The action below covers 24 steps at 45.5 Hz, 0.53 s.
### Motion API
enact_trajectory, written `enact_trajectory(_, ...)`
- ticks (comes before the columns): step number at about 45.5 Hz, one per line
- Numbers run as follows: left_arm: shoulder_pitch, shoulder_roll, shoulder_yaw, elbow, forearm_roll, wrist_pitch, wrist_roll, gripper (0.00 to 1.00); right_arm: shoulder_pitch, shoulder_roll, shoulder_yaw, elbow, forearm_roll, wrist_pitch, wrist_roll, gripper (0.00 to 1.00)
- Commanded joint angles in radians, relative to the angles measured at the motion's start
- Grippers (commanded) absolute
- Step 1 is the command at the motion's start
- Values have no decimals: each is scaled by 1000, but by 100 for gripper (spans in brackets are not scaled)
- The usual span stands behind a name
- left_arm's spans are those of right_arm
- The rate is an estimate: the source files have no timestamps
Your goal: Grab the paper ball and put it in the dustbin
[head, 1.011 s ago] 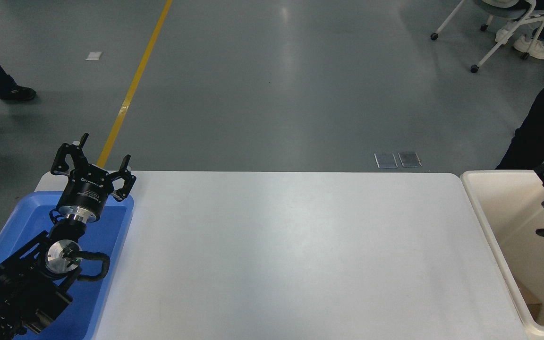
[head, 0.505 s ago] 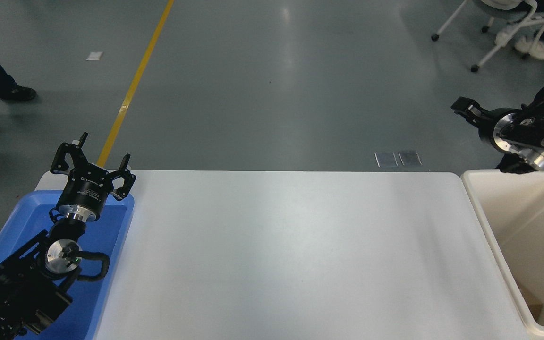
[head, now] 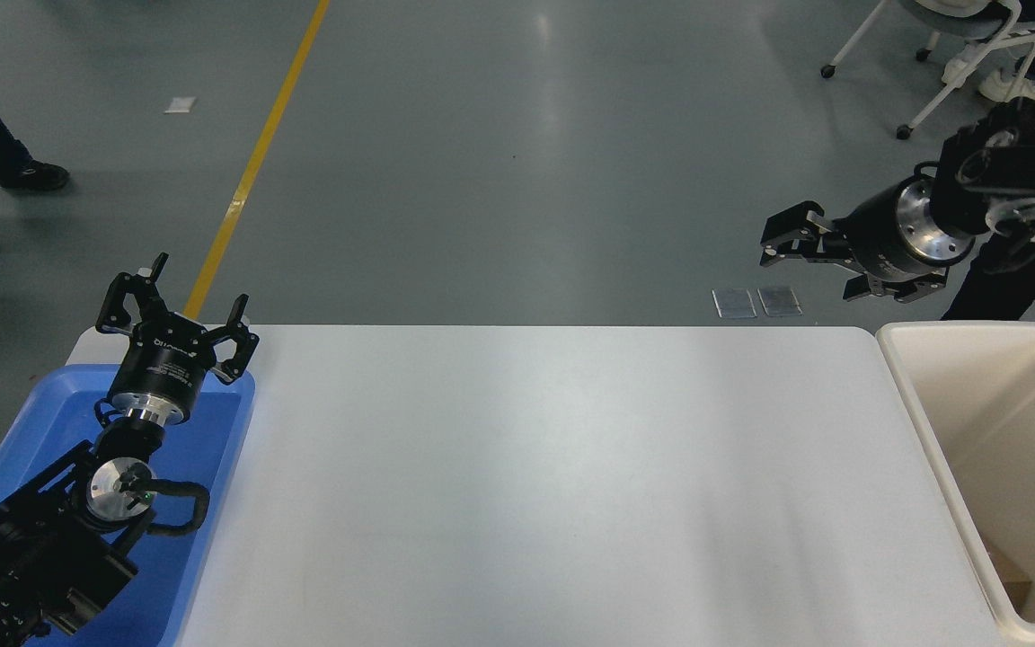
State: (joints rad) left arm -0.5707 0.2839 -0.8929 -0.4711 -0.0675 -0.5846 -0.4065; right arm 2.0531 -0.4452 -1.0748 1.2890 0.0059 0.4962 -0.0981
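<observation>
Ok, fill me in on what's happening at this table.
The right gripper is raised in the air beyond the table's far right corner, fingers open and holding nothing. The cream dustbin stands at the table's right end; a bit of brown shows at its bottom, too cut off to identify. No paper ball lies on the white table. The left gripper is parked over the blue tray, open.

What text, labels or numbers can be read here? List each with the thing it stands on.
None can be read.
Left gripper: pale print on its black body, too small and blurred to read.
Right gripper: faint marks on its body, unreadable.
Blue tray, dustbin and white table: no print visible.
</observation>
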Motion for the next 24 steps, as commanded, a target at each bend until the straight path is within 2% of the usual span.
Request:
enact_trajectory(1, 0, 0, 0, -1, 0, 0, 0, 99, 168, 10, -54, 160, -3, 139, 0, 100)
enact_trajectory(24, 0, 0, 0, 0, 0, 2, 0, 99, 237, 68, -94, 188, -17, 180, -5, 100)
